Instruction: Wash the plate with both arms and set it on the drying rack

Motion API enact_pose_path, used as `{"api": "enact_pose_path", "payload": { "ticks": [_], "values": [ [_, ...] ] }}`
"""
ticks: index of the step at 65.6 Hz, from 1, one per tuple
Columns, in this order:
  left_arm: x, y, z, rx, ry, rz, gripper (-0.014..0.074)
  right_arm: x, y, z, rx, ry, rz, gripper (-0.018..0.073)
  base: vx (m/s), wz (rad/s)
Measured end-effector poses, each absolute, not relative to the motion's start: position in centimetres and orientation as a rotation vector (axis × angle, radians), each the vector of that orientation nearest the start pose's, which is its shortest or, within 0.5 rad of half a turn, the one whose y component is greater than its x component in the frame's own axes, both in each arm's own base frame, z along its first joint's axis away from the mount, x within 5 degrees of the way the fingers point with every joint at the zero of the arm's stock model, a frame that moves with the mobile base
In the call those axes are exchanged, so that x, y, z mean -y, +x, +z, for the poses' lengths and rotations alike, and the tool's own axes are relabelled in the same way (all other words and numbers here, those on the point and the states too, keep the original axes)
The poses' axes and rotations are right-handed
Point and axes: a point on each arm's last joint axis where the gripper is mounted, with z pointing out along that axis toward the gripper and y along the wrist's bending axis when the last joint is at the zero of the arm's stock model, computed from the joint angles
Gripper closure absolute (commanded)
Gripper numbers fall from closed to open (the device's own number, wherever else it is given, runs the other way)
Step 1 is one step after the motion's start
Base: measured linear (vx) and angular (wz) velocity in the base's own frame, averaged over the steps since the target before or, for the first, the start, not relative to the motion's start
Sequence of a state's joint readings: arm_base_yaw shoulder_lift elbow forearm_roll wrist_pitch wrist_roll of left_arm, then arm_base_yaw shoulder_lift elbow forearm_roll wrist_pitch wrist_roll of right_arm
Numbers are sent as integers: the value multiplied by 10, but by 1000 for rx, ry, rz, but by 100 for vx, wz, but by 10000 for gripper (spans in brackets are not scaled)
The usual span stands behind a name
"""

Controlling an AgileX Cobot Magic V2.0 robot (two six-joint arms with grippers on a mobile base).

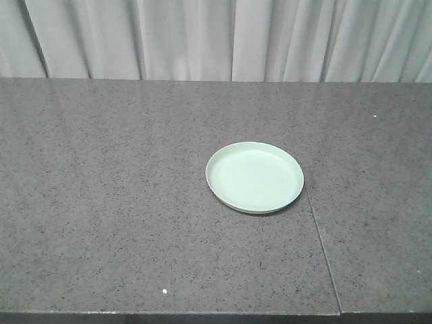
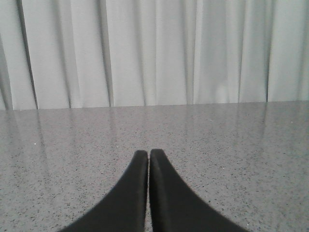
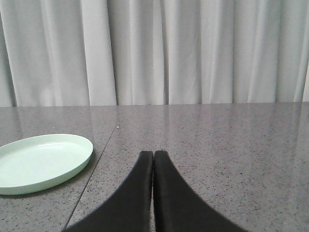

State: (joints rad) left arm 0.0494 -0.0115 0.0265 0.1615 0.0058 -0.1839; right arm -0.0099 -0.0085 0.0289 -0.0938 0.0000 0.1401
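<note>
While apparently idle before any washing, holds left end effector (image 2: 148,152) pressed together, empty, low over desk (image 1: 101,202); leaves plate (image 1: 254,177) flat mid-desk, untouched; holds right end effector (image 3: 153,153) likewise together, near plate, likely ready for reaching

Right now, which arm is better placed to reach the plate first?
Right, probably. The plate lies close in the right wrist view, just left of the shut right fingers. The left fingers face only bare counter and curtain; no plate there.
</note>
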Motion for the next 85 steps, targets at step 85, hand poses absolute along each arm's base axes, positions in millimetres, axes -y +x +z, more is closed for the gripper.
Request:
{"api": "enact_pose_path", "payload": {
  "ticks": [85],
  "values": [
    [-3, 56, 204, -1503, -55, 22, 602, 2, 56, 210, -1402, 346, 360, 561, 0, 0]
  ]
}}
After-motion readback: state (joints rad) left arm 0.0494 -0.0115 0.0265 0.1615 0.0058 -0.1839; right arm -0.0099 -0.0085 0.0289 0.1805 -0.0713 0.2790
